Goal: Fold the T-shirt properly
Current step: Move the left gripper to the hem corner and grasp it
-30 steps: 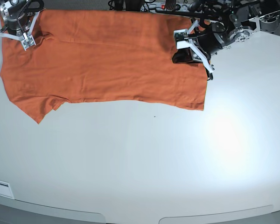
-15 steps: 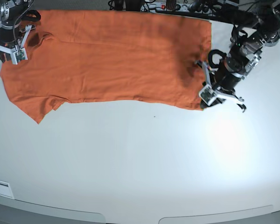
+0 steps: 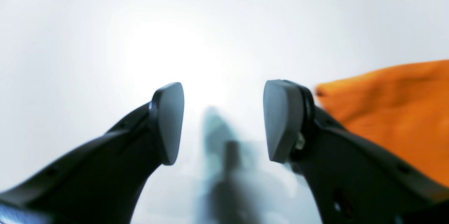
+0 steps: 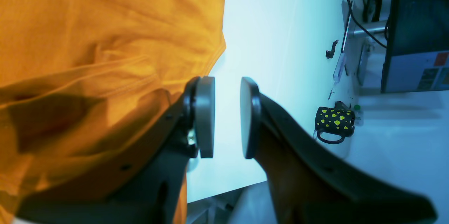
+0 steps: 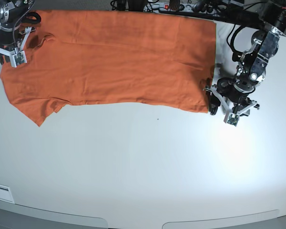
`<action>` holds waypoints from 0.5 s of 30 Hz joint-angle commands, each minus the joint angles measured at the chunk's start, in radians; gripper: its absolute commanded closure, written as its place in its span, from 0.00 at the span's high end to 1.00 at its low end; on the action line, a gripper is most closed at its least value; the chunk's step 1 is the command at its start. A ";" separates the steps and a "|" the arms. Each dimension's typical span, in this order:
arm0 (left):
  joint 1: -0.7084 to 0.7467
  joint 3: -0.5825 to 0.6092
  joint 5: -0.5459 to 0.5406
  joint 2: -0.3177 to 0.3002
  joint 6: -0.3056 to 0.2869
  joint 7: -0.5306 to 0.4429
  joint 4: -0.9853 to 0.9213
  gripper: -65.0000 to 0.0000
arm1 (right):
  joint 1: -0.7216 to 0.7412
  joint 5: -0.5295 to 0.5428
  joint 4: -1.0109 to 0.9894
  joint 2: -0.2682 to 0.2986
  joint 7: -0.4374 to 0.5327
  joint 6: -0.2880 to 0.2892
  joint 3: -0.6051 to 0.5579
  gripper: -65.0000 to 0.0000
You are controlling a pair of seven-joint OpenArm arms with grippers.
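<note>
On the far half of the white tabletop (image 5: 148, 167), the plain orange short-sleeved T-shirt of thin knit fabric (image 5: 114, 59) is lying flat, its long axis running across the base view, one sleeve pointing toward the near left corner and its hem edge sitting at the right. It is looking like a wide slab with a long crease running lengthwise across the body, as of the far side folded over, so the folding is judged to be at an early stage: the cloth is smoothed out, and the further folds that would bring it to a compact rectangle are all left to do.

The left end effector (image 5: 220, 106) is hanging just beside the hem corner, over bare tabletop; in its wrist view the two dark pads (image 3: 171, 122) are standing wide apart with nothing between them, the orange edge (image 3: 389, 112) lying off to one side. The right end effector (image 5: 14, 50) is sitting at the shirt's opposite end, near the neckline area; its wrist view is showing the pads (image 4: 206, 115) only narrowly parted, the gap between them empty and fabric (image 4: 105, 59) lying beside and beneath one finger, not pinched.

The shirt's far edge is running along the frame's top margin, so the second sleeve cannot be made out, and the left wrist view is blurring
</note>
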 commanded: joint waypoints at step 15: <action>-0.013 -0.133 -0.210 0.037 -0.202 0.087 0.025 0.56 | -0.003 -0.012 0.018 0.011 -0.003 -0.015 0.010 0.24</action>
